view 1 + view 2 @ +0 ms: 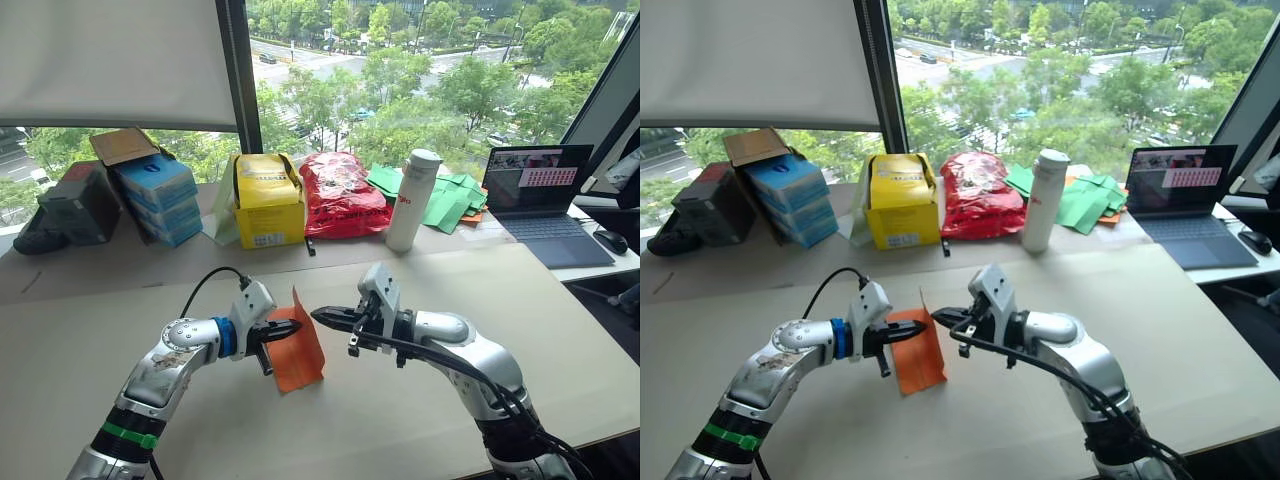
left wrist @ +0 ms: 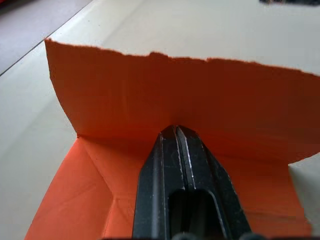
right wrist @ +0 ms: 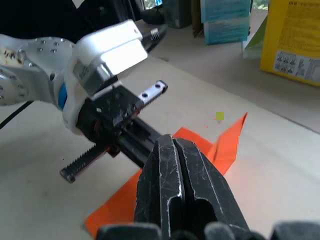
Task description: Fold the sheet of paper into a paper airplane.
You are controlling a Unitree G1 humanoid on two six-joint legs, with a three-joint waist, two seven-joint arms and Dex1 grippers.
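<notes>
Bright window daylight, soft shadows, sharp focus.

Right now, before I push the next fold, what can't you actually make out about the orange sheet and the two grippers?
- Left gripper tip contact on the sheet of paper: hidden in the left wrist view by its own shut fingers.
- Crease layout underneath: covered by the raised flap.
- Sheet's near end: cut off by the left wrist view's edge.
- Right gripper: whether it touches the paper is hidden in the right wrist view by its own fingers.
</notes>
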